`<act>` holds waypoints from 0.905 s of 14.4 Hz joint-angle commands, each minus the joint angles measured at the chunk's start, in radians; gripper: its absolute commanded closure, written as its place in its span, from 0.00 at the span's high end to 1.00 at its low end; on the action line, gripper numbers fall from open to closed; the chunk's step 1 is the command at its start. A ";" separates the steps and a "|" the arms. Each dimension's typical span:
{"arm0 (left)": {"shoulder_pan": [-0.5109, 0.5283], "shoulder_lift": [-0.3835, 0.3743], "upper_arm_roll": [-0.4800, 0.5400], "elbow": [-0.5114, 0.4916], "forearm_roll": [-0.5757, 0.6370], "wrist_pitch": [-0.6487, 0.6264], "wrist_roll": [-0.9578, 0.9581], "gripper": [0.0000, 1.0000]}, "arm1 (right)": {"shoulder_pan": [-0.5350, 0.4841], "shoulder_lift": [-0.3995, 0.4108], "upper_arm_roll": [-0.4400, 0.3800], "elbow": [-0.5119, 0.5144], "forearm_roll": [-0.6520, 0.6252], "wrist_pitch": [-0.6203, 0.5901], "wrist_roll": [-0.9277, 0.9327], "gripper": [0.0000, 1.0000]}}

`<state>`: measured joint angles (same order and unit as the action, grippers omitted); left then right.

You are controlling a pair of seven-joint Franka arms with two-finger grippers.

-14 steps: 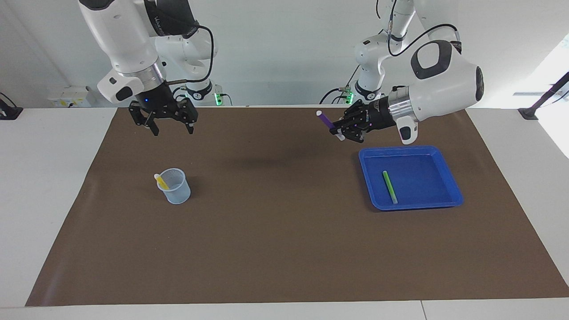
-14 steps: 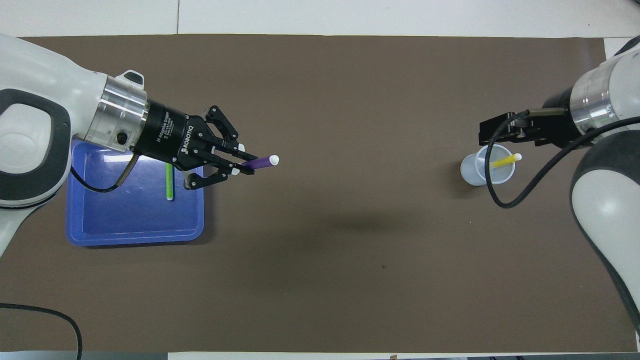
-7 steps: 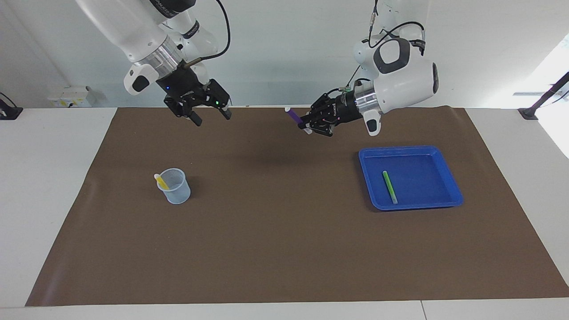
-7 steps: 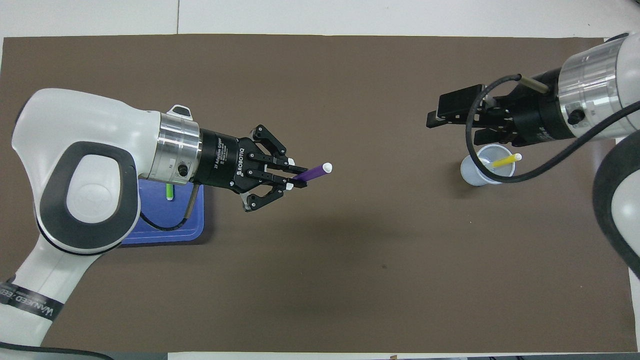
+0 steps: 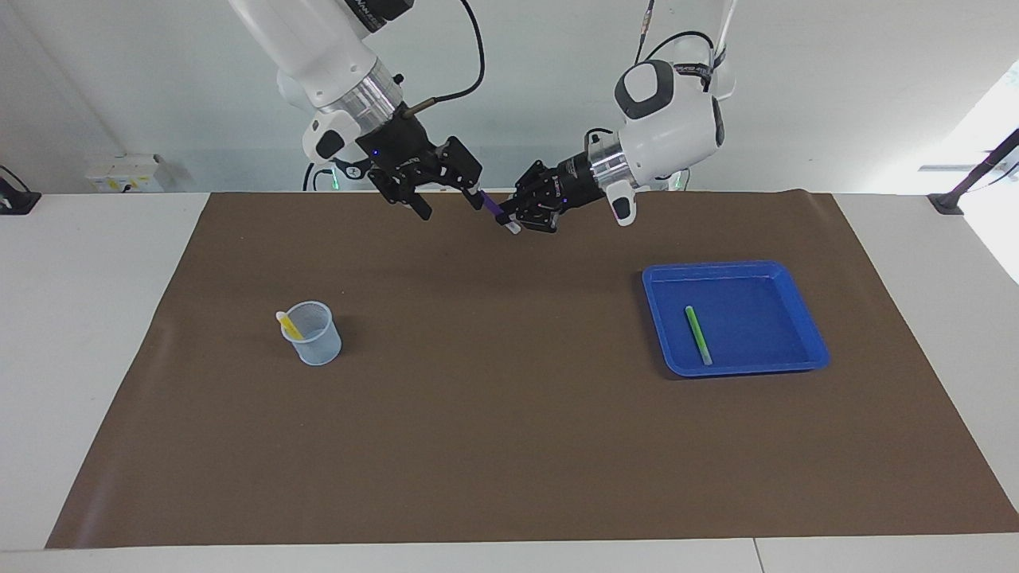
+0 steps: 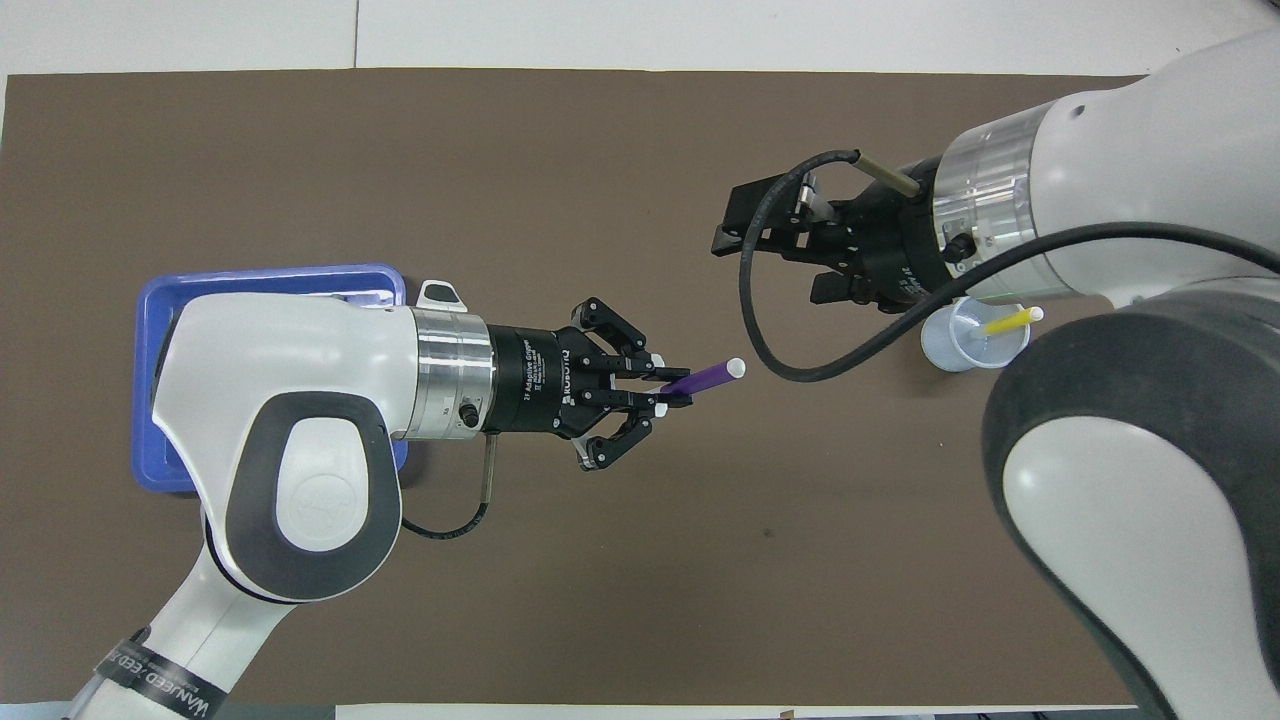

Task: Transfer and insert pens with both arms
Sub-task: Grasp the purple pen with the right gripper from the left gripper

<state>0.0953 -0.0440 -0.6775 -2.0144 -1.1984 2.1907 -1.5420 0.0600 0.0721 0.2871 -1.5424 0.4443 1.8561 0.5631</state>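
**Facing view: the two arms have closed in for a mid-air handover of the purple pen**

Toward the right arm's end of the brown mat [image 5: 509, 446], the pale cup [image 5: 314, 338] has not moved. It already holds the yellow pen [image 5: 288, 325], which leans against the rim.

Over the last second the right gripper [image 5: 450, 208] has swung away from above the cup to the middle of the table. Its jaws are spread wide and it holds nothing.

The left gripper [image 5: 513, 223] has travelled from over the tray to meet it, and is clamped on the lower end of the purple pen [image 5: 492, 208]. The pen is a slim violet barrel with a whitish cap. It is tilted, with the capped end pointing at the right gripper's open fingers.

From this angle the cap seems to sit at the right gripper's fingertips, possibly between them. The overhead view suggests a gap remains, so contact cannot be confirmed.

I judge the transfer to be imminent: the right gripper must close on the capped half before the left lets go.

Toward the left arm's end of the table, the blue tray [image 5: 716, 267] holds the green pen [image 5: 698, 334], lying flat and awaiting its turn.
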 commanded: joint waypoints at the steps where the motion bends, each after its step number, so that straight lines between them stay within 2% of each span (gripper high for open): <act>1: -0.028 -0.039 0.013 -0.035 -0.049 0.055 -0.010 0.00 | -0.049 -0.001 0.079 -0.024 -0.027 0.005 0.012 1.00; 6: -0.039 -0.045 0.013 -0.050 -0.056 0.078 -0.010 0.00 | -0.075 -0.015 0.174 -0.048 -0.143 -0.041 -0.014 1.00; 9: -0.039 -0.045 0.013 -0.050 -0.059 0.080 -0.010 0.00 | -0.077 -0.021 0.178 -0.051 -0.162 -0.080 -0.049 0.98; 12: -0.039 -0.046 0.013 -0.050 -0.079 0.096 -0.010 0.00 | -0.077 -0.021 0.179 -0.051 -0.162 -0.083 -0.051 0.85; 13: -0.039 -0.046 0.013 -0.050 -0.090 0.107 -0.010 0.00 | -0.077 -0.021 0.179 -0.050 -0.162 -0.083 -0.051 0.77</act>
<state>0.0707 -0.0473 -0.6763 -2.0288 -1.2464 2.2622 -1.5428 0.0094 0.0729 0.4474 -1.5713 0.2907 1.7800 0.5374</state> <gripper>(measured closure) 0.833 0.088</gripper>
